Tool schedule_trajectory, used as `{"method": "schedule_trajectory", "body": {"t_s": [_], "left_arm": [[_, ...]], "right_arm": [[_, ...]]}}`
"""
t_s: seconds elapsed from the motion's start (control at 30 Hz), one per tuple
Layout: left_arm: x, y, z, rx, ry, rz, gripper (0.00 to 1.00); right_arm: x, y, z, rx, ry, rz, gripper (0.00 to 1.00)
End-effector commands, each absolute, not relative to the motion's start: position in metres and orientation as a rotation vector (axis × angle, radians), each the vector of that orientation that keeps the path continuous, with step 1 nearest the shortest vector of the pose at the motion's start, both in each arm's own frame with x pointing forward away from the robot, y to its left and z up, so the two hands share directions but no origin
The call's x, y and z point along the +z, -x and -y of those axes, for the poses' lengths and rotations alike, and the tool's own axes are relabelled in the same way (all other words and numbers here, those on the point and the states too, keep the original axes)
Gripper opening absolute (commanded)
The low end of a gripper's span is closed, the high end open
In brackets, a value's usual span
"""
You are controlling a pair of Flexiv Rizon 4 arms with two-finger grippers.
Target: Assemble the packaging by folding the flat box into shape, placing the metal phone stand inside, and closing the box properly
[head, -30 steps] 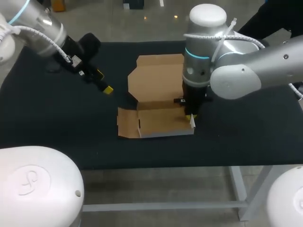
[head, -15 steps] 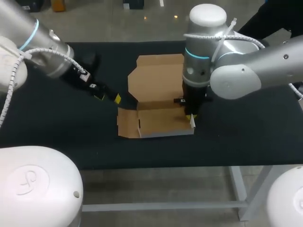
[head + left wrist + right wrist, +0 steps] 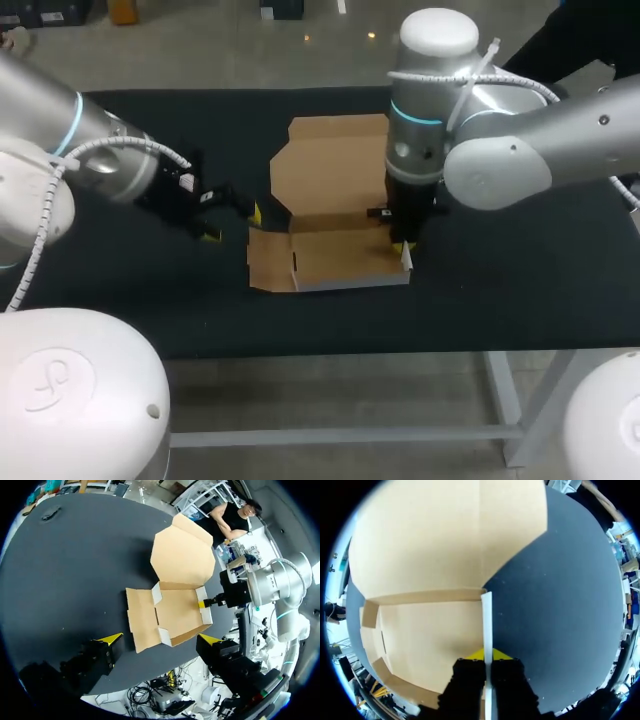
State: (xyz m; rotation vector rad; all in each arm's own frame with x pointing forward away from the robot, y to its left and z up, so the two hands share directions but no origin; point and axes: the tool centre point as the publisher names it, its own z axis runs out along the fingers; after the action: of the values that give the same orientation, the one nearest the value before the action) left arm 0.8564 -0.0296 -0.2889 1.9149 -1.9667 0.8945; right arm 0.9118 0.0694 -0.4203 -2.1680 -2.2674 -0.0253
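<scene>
A brown cardboard box [image 3: 340, 255] lies partly folded mid-table, its lid [image 3: 335, 165] flat behind it and its left flap [image 3: 266, 262] flat on the cloth. My right gripper [image 3: 403, 250] points down at the box's right side and is shut on the upright right wall [image 3: 487, 625], which shows as a white edge between its fingers. My left gripper [image 3: 232, 223] hovers open just left of the left flap, touching nothing. From the left wrist, the box [image 3: 175, 615] lies ahead of my open left gripper [image 3: 160, 639], and my right gripper [image 3: 202, 604] pinches the far wall. The phone stand lies near the table's far left corner.
Black cloth covers the table [image 3: 520, 260]. The small dark phone stand lies near the table's far left corner. The table's front edge runs close below the box.
My left arm has come down and turned, bringing its open gripper next to the box's left flap. The right arm and the box have not moved.
</scene>
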Motion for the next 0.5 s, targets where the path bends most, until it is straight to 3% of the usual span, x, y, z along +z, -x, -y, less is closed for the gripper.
{"method": "schedule_trajectory", "body": {"t_s": [0.03,0.4,0.5], "left_arm": [[-0.29,-0.854,0.032,0.857,-2.12,1.692,1.0],[-0.299,-0.863,0.019,0.771,-1.786,1.97,1.0],[-0.306,-0.868,0.016,0.778,-1.725,1.993,0.85]], "right_arm": [[-0.42,-0.913,-0.07,-0.018,2.168,2.267,0.0],[-0.42,-0.913,-0.07,-0.018,2.168,2.267,0.0],[-0.42,-0.913,-0.07,-0.018,2.168,2.267,0.0]]}}
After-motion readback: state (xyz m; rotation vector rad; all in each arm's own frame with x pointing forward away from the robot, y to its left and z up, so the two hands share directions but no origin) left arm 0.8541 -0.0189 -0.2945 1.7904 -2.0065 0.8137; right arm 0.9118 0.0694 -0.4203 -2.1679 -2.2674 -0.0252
